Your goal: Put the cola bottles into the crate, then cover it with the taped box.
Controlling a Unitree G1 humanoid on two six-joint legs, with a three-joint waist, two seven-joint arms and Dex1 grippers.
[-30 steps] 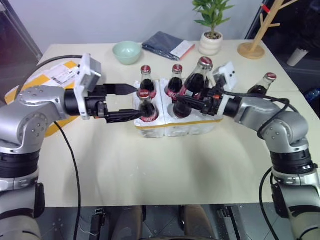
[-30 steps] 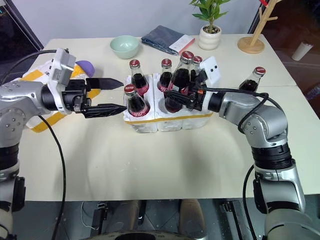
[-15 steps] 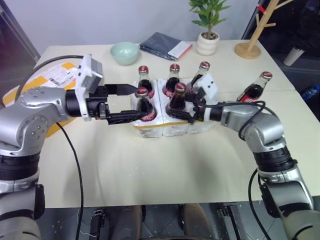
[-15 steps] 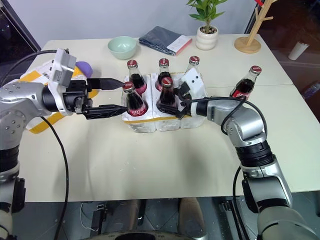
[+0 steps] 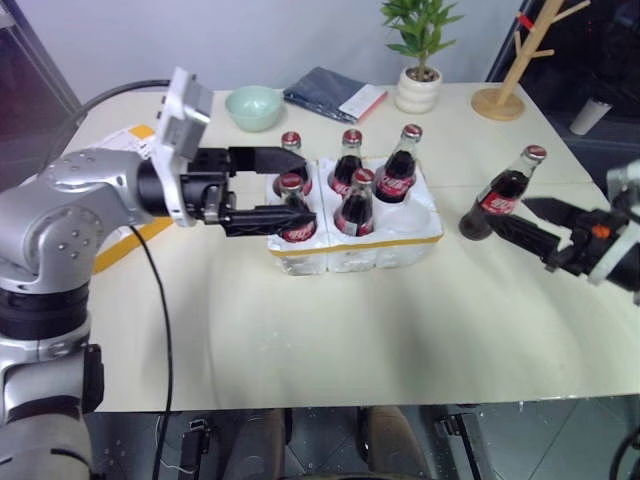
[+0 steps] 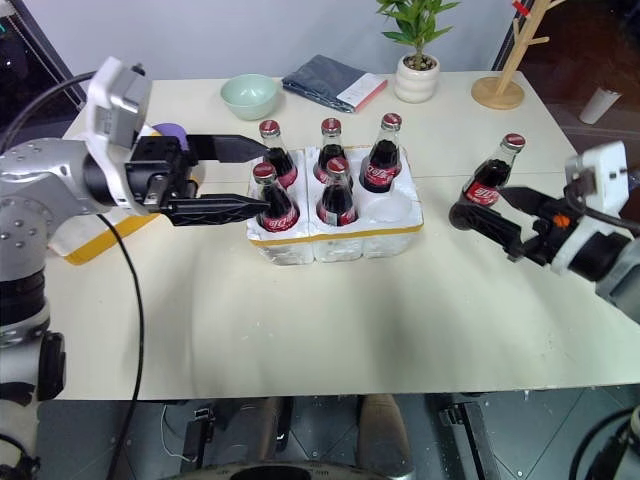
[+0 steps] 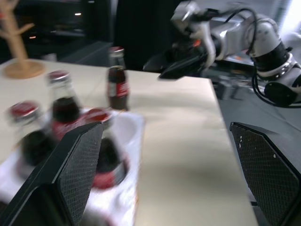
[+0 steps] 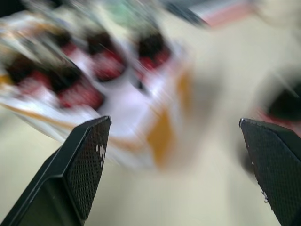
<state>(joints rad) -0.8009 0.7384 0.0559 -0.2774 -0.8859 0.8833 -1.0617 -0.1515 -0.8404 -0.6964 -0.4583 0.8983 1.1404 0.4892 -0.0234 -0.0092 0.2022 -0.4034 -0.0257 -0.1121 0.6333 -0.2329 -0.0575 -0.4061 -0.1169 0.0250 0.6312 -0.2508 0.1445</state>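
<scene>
Five red-labelled cola bottles [image 6: 330, 185] stand in the crate [image 6: 340, 240] mid-desk; the sixth bottle [image 6: 490, 180] stands beside it toward the desk's right edge. The right tool [image 6: 495, 215], wide and empty, hovers at that bottle; the left tool [image 6: 250, 180], wide, flanks the crate's left bottles. The taped box [image 5: 125, 150], shipping label unreadable, sits at the left edge.

Left grey metal arm reaching in from the left edge, forearm level, white camera block above the wrist. Left black two-fingered end effector [image 5: 285, 188] pointing toward the right, fingers spread wide, one above the other. Right arm extended from the right edge, wrist pale with an orange mark. Right black two-fingered end effector [image 6: 480, 208] aimed toward the left, fingers parted, holding nothing between them.
</scene>
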